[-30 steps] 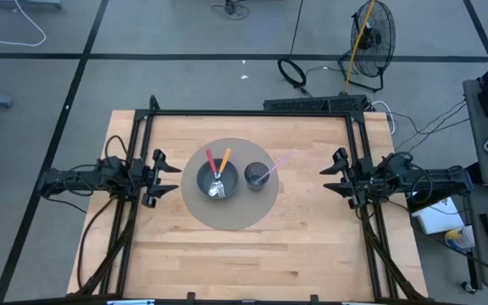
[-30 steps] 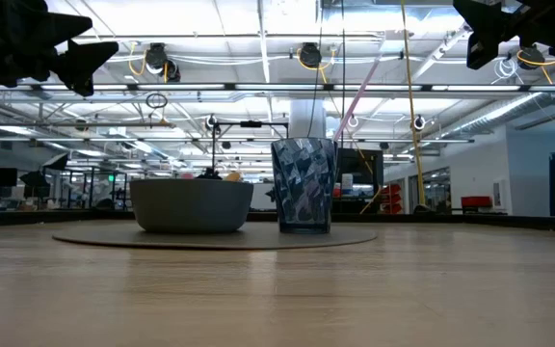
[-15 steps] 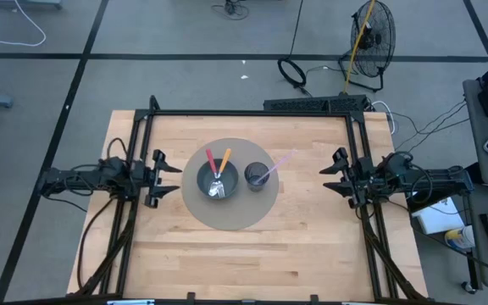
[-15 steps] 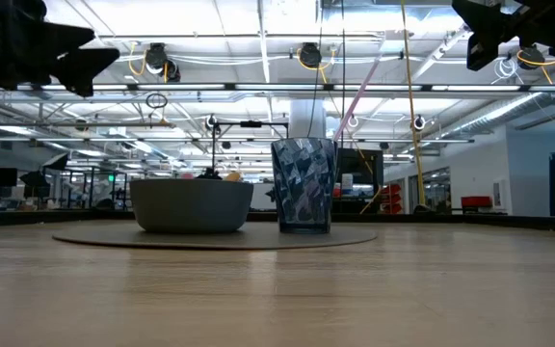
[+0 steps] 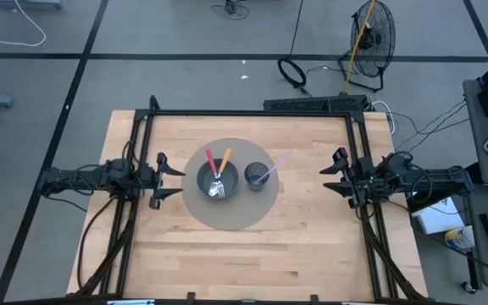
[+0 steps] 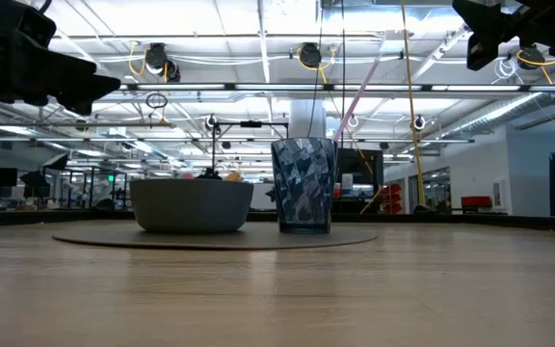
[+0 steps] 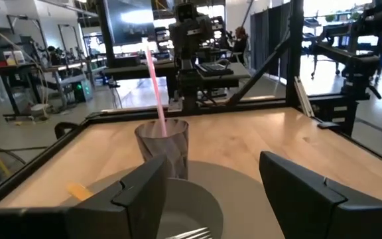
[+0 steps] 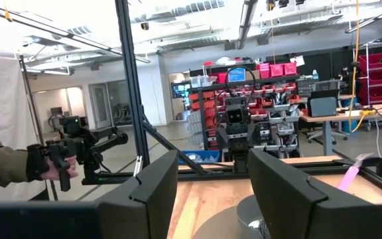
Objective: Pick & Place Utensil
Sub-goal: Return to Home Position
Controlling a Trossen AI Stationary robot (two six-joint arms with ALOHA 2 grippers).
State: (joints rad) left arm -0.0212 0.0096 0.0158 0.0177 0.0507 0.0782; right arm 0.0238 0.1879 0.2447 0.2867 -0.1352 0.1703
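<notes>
High view: on the bench (image 5: 312,246) a round mat (image 5: 231,217) carries the gray bowl (image 5: 201,181), with the pink fork (image 5: 211,160) and an orange-handled utensil (image 5: 224,159) in it. The blue cup (image 5: 256,176) stands just beside the bowl on its right, the pink straw (image 5: 281,160) leaning out of it. The left end effector (image 5: 177,180) and right end effector (image 5: 326,180) hang at opposite sides, well apart from the mat.

Low view: bowl and cup stand upright on the mat, both arms high above.

Left wrist view: its fingers (image 7: 134,199) are spread wide, gripping nothing.

Right wrist view: its fingers (image 8: 148,192) are likewise apart and empty; a person's sleeve (image 8: 2,169) shows beyond the bench.
</notes>
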